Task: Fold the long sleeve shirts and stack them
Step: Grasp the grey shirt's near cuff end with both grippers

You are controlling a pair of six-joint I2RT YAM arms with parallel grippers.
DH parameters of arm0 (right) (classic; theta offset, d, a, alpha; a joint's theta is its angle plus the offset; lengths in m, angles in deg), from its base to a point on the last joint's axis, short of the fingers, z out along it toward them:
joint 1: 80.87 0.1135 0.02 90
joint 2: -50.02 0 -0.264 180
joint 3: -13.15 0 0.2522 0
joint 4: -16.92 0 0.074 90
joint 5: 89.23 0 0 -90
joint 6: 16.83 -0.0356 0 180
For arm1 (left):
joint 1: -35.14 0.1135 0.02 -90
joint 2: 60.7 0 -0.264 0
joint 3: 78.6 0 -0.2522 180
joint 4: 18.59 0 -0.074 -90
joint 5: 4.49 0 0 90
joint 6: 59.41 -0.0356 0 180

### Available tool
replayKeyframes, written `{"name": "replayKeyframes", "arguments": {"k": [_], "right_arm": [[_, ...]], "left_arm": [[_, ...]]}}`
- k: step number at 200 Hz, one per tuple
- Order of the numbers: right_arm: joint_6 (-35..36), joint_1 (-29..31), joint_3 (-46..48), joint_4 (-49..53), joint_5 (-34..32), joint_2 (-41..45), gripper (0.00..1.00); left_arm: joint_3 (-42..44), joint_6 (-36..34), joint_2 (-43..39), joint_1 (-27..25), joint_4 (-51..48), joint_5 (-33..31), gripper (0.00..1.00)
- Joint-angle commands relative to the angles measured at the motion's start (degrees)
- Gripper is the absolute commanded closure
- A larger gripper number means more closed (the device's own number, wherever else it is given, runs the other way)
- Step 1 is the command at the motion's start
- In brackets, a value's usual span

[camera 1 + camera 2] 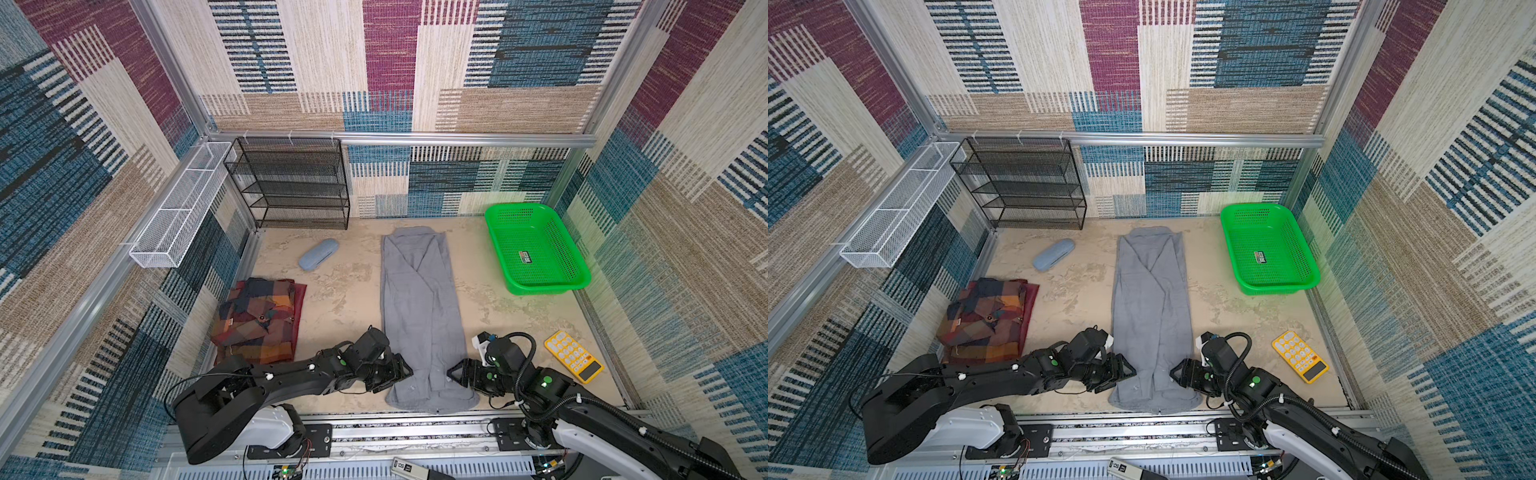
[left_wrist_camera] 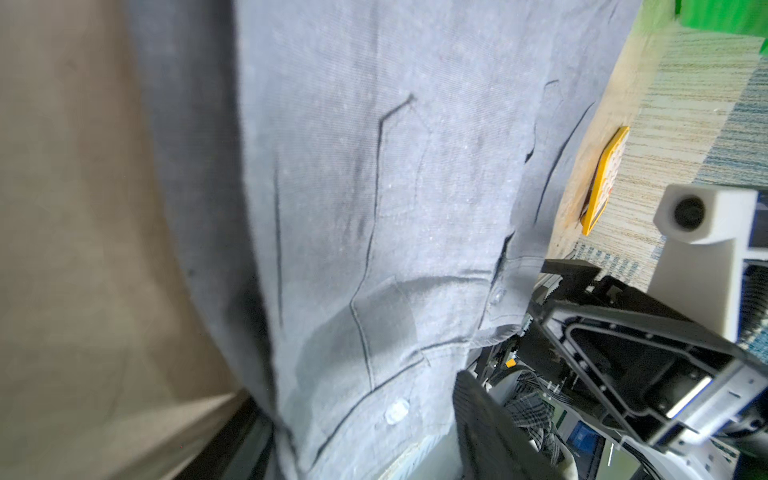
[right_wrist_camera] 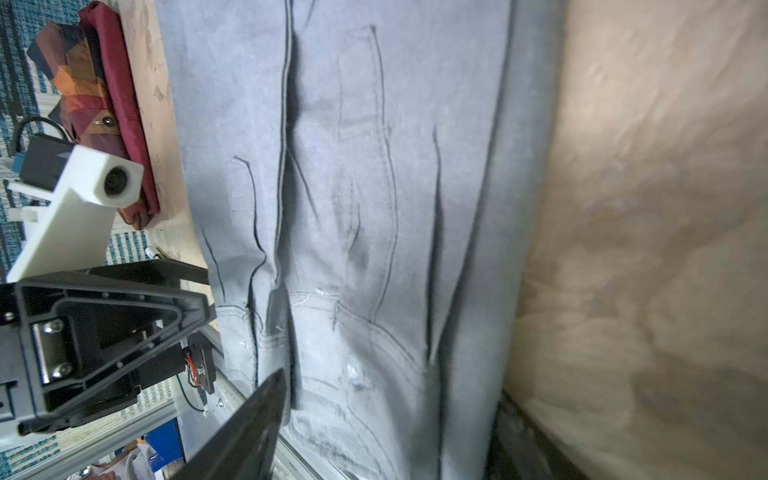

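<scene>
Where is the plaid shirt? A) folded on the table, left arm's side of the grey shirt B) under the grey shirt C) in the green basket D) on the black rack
A: both top views show the plaid shirt folded on the table, apart from the grey shirt, on the left arm's side.

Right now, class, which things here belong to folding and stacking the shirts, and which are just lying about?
Job: grey shirt; plaid shirt.
Lying about: case; green basket; calculator; black rack; white basket.
</scene>
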Motion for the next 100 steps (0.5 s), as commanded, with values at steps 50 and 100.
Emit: {"name": "replayKeyframes", "arguments": {"k": [50, 100], "right_arm": [[-1.30, 0.97, 3.91, -5.76, 3.71, -3.50, 0.41], [0.02, 1.00, 4.48, -7.24, 3.19, -3.72, 0.56]], "left_arm": [[0.53, 1.71, 3.80, -1.02, -9.95, -3.15, 0.63], [1.24, 2.15, 4.27, -1.17, -9.09, -2.97, 0.76]]}}
